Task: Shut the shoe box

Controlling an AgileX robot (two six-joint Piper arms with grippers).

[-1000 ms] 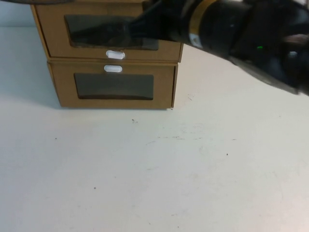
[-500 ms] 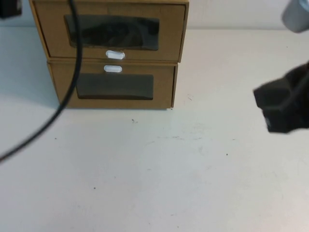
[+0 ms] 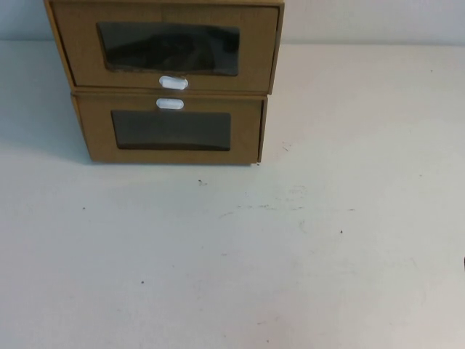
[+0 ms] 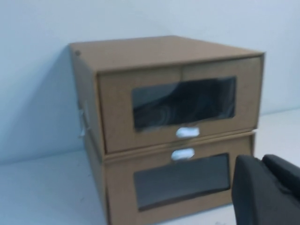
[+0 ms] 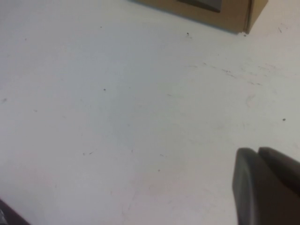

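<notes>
Jaws of both arms cannot be judged released or clenched: only a dark edge of each gripper shows. Seen from its own wrist camera, the left gripper [image 4: 267,192] hangs low and in front of the stacked boxes, touching nothing. Its counterpart, the right gripper [image 5: 265,185], hovers over bare table [image 3: 290,254], well apart from the boxes. Neither arm appears in the high view.

Two matching brown cardboard drawer boxes stand stacked at the far left of the table. On top sits the shoe box [image 3: 166,47], the task's thing. Its front panel has a dark rectangular window, with a small white pull tab [image 3: 173,83] at the bottom edge. Something dark and indistinct shows behind the window. Its front looks roughly flush with its frame, so it is probably shut or nearly so; a slight remaining gap cannot be ruled out.

Beneath it sits the lower box [image 3: 171,129], whose white tab is above its window. Stacking puts both tabs almost together, so a push should be aimed at the upper front.
</notes>
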